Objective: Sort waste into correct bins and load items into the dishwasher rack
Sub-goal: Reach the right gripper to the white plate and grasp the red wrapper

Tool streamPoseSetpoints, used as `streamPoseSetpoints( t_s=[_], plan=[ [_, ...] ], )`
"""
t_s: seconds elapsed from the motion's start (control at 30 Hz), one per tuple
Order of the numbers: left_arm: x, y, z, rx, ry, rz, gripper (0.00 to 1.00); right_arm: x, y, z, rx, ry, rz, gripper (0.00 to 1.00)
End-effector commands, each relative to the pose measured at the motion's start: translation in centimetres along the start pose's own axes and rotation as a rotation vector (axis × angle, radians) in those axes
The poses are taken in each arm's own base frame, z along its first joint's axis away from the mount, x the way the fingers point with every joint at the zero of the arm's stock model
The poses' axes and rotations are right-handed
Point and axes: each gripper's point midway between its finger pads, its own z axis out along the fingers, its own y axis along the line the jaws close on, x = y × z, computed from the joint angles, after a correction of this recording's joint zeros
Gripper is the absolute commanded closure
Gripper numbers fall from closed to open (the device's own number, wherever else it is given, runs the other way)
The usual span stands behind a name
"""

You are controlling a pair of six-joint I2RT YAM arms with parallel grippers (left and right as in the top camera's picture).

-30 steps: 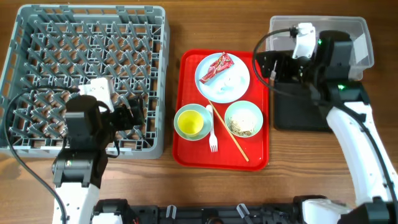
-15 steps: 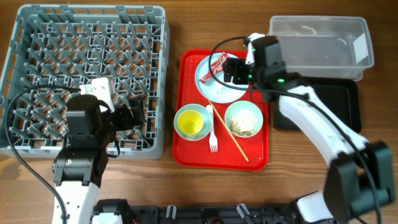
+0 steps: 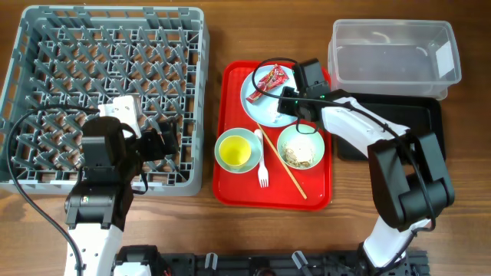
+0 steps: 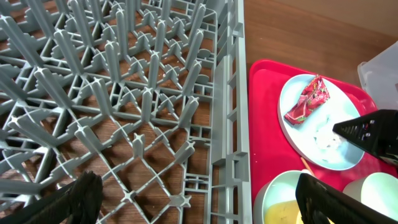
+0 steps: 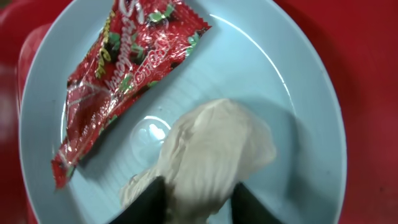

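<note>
1. Two fingers (image 5: 148, 200) of the right gripper (image 5: 196, 202) stand apart, straddling the white tissue (image 5: 211, 149). Can't tell if they pinch it.
2. Tissue lies on the light blue plate (image 5: 292, 106), at the back of the red tray (image 3: 234, 180). The red wrapper (image 5: 124, 68) is just beside it on the same plate.
3. Tray front: yellow cup (image 3: 235, 152) inside the green bowl (image 3: 222, 139) on the left, bowl with rice scraps (image 3: 301, 146) on the right. The fork (image 3: 261, 165) and chopstick (image 3: 291, 178) lie between them.
4. Right of tray: clear tub (image 3: 395, 50) at the back, black bin tray (image 3: 418, 130) in front of it.
5. Left of tray: dishwasher rack (image 3: 77, 61). The left gripper (image 4: 199, 193) hangs over its pegs, fingers wide apart, empty.
</note>
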Motion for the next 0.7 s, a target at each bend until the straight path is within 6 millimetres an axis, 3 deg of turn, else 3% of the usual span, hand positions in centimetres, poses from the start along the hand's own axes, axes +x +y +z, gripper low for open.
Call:
streamPoseSetpoints(
  t_s=[0.0,0.07,0.13,0.23,0.27,0.3,0.4,0.5,0.6,0.67],
  plan=[
    [-0.9,-0.1,-0.3,-0.003,-0.023,-0.004,0.00,-0.4,0.8,0.0,-0.027,0.001,0.018,0.83],
    [-0.9,-0.1,-0.3,-0.003,-0.023,-0.004,0.00,-1.9,1.3,-1.4,-0.047,-0.042,0.020,0.91],
    [-0.9,-0.1,-0.3,-0.003,-0.023,-0.004,0.00,-4.1,1.6,-3.6,-0.071,-0.107,0.004,0.91],
    [-0.9,-0.1,-0.3,-0.003,-0.023,-0.004,0.00,-9.2,0.6,-8.7,-0.040,-0.286,0.002,0.91],
    [-0.9,-0.1,-0.3,-0.003,-0.023,-0.004,0.00,-10.7,-0.3,-10.4,-0.017,-0.345,0.019,0.91],
    [-0.9,-0.1,-0.3,-0.003,-0.023,-0.004,0.00,-13.4,-2.9,-13.7,0.050,-0.460,0.073,0.92],
    [-0.9,-0.1,-0.3,-0.003,-0.023,-0.004,0.00,-16.0,-7.6,-16.8,0.157,-0.575,0.159,0.91],
    [-0.9,-0.1,-0.3,-0.003,-0.023,-0.004,0.00,-17.2,-10.8,-17.4,0.181,-0.600,0.208,0.60],
    [-0.9,-0.1,-0.3,-0.003,-0.023,-0.004,0.00,-17.9,-9.2,-17.7,0.080,-0.585,0.062,0.36],
    [-0.9,-0.1,-0.3,-0.003,-0.023,-0.004,0.00,-18.3,-7.8,-18.6,0.044,-0.582,0.020,0.35]
  ],
)
